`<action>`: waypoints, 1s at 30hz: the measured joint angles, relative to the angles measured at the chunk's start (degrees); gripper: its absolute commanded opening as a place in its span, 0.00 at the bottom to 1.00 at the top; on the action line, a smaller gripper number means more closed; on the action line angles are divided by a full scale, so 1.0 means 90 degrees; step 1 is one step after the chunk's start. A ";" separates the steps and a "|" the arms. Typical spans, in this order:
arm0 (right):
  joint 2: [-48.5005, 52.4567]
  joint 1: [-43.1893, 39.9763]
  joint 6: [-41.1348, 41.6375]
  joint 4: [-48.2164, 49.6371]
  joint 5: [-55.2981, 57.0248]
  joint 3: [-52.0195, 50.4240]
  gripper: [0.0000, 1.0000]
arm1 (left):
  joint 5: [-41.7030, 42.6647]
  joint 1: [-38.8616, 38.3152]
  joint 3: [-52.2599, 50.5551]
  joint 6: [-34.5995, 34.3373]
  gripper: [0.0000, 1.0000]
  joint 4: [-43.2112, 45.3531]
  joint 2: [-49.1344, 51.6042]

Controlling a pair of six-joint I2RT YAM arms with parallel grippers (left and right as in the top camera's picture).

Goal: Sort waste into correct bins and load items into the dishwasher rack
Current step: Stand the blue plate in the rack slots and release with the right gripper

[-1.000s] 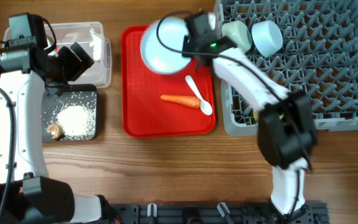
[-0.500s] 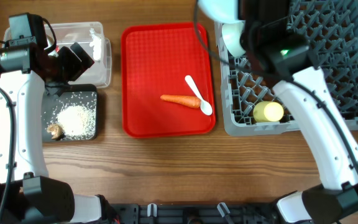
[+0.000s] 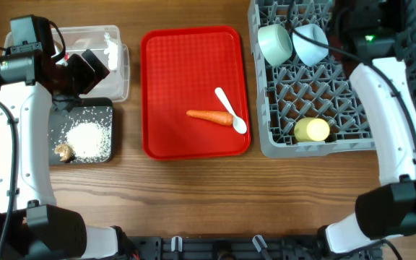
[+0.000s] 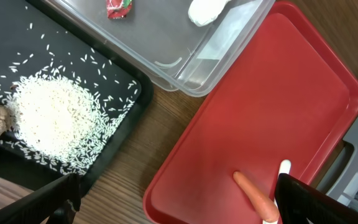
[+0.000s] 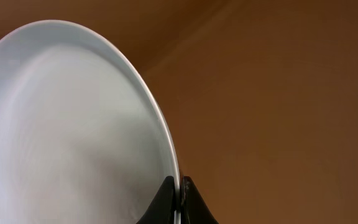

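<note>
Rim-grip: pinches light-blue plate (image 5: 73,124) tight between right gripper (image 5: 178,196) fingertips, holds it on edge, rising up and left of them, likely for slotting upright between dishwasher rack (image 3: 338,108) pegs below.

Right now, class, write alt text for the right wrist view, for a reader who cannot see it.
The right end effector pinches the rim of a light-blue plate at the bottom edge of the picture. The plate fills the left half; a plain brown background fills the rest.
</note>
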 measured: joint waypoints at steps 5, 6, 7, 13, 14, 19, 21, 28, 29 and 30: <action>0.0189 -0.0364 -0.0168 0.0075 -0.0102 0.0000 0.04 | 0.0000 0.0000 0.0000 0.0002 1.00 0.0000 0.0000; 0.0238 -0.0454 -0.0221 0.0092 -0.0185 -0.0002 0.04 | 0.0000 0.0000 0.0000 0.0000 1.00 0.0000 0.0000; 0.0279 -0.0493 -0.0272 0.0180 -0.0226 -0.0002 0.04 | 0.0000 0.0000 0.0000 0.0000 1.00 -0.0002 0.0000; 0.0619 -0.0544 -0.0595 0.0646 -0.0571 -0.0002 0.04 | 0.0000 0.0000 0.0000 0.0000 1.00 0.0000 0.0000; 0.0690 -0.0544 -0.0619 0.0663 -0.0687 -0.0007 0.04 | 0.0000 0.0000 0.0000 0.0000 1.00 0.0000 0.0000; 0.0998 -0.0544 -0.0765 0.0867 -0.0981 -0.0010 0.04 | 0.0000 0.0000 0.0000 0.0000 1.00 0.0002 0.0000; 0.1139 -0.0544 -0.0811 0.0908 -0.1020 -0.0010 0.04 | 0.0000 0.0000 0.0000 0.0000 1.00 0.0000 0.0000; 0.1489 -0.0544 -0.0947 0.1547 -0.1013 -0.0029 0.04 | 0.0000 0.0000 0.0000 0.0000 1.00 0.0007 0.0000; 0.1489 -0.0544 -0.0993 0.1644 -0.1015 -0.0032 0.04 | 0.0000 0.0000 0.0000 0.0000 1.00 0.0007 0.0000; 0.1489 -0.0544 -0.1086 0.1773 -0.1008 -0.0032 0.04 | 0.0000 0.0000 0.0000 0.0000 1.00 0.0027 0.0000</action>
